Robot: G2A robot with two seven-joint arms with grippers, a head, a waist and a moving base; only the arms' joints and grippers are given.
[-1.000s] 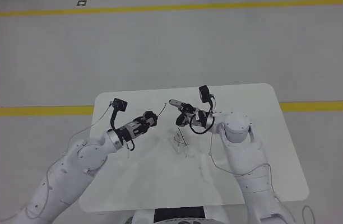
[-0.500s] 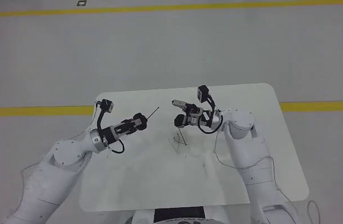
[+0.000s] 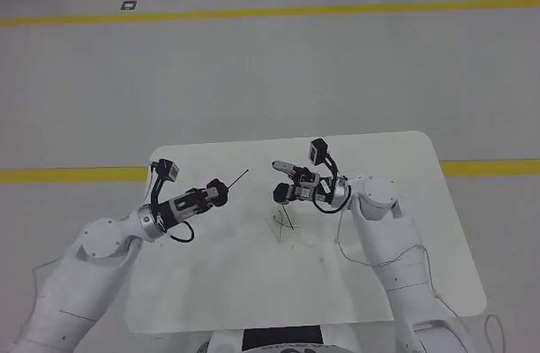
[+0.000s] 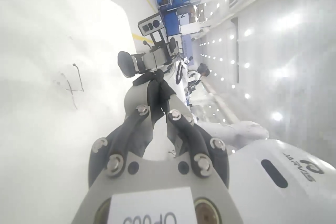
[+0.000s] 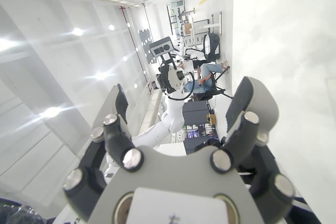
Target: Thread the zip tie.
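Bring the right gripper, spread wide and empty, across to the left gripper, pinched shut on the zip tie. Line up on the small head end poking out ahead of the left fingertips, midway between both grippers. Close gently, without bending it. All around, pale floor with yellow lines. Beneath both grippers, white table. Just below the right gripper, loose ties lying crossed.

The left gripper pinches a thin black zip tie that pokes out toward the right gripper, whose fingers are spread wide apart. The two grippers face each other over the white table, with a gap between them. A few loose zip ties lie crossed on the table near the right gripper.
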